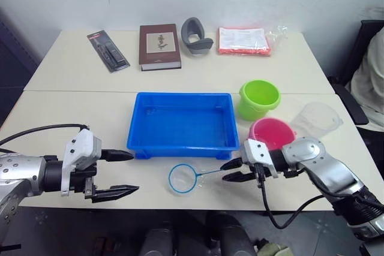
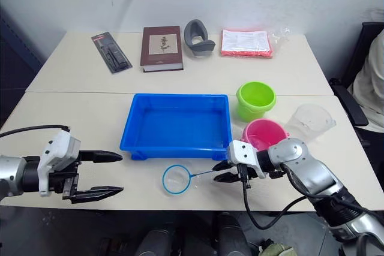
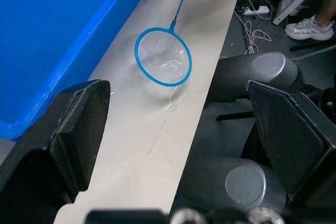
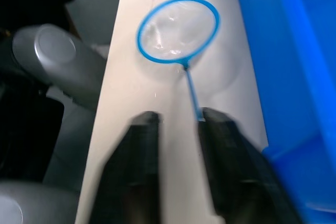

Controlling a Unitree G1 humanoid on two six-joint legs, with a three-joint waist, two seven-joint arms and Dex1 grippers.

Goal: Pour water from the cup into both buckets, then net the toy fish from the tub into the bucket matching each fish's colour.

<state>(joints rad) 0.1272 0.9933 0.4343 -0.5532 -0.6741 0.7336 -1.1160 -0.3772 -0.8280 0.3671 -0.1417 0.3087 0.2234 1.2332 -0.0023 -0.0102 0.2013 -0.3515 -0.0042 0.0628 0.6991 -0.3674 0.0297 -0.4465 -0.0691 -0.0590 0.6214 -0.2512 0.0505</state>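
Left eye view — net point(image 1: 185, 178) lies between tub point(image 1: 182, 144) and table edge

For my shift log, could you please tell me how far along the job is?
Pouring may be done: the cup lies tilted beside the buckets. In hand: the right pincer is at the handle of the net. No fish are discernible in the tub; netting looks done.
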